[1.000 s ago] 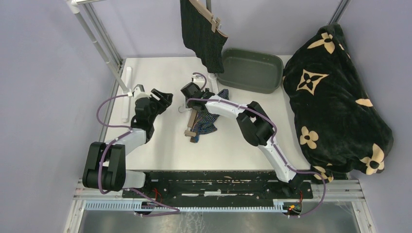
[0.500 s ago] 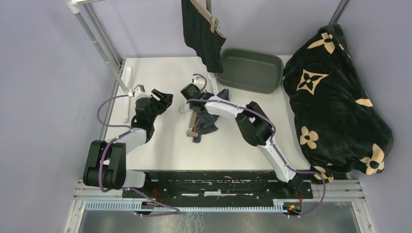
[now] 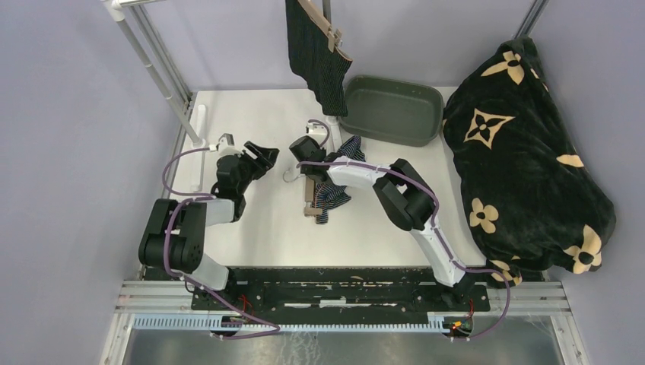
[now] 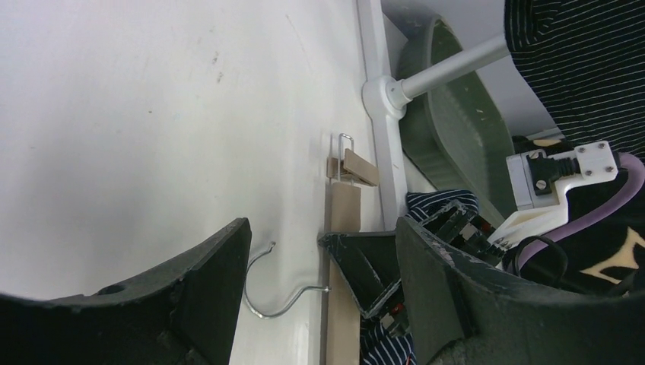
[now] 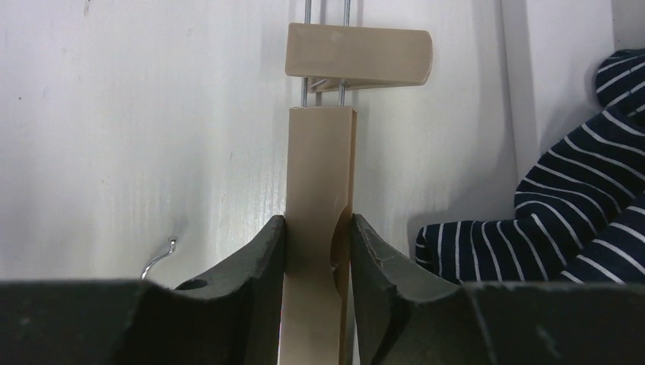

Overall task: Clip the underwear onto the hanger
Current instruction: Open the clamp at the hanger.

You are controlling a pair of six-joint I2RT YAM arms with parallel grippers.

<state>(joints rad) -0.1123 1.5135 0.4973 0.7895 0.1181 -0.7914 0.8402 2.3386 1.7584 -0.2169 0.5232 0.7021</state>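
- Two right fingers (image 5: 251, 281) were pinched onto the wooden hanger bar (image 5: 319, 167), one on each flat side, so the right gripper (image 5: 317, 228) was narrow and holding it.
- Just past the tips, farther along the bar, sat a wooden clip (image 5: 357, 57) on its wire. It looked closed with nothing in it.
- The navy striped underwear (image 5: 563, 220) was bunched to the right of the bar, near it, with bare table (image 5: 456, 152) between them up by the clip.
- From above, the bar's long axis ran near-to-far, and the wire hook (image 3: 289, 176) poked out left.
- The left gripper (image 4: 323, 236) hovered left of the hanger, fingers spread wide and empty. The bar lay between it and the navy pair, so the right arm was nearer but busy.
- My guess: the cloth had to come left to the clip, and the left arm would need to reach across the bar for it.
- Farther out, the black pinstriped underwear (image 3: 319, 53) hung at the far edge, already clipped on another hanger, with a green tub (image 3: 392, 110) to its right.
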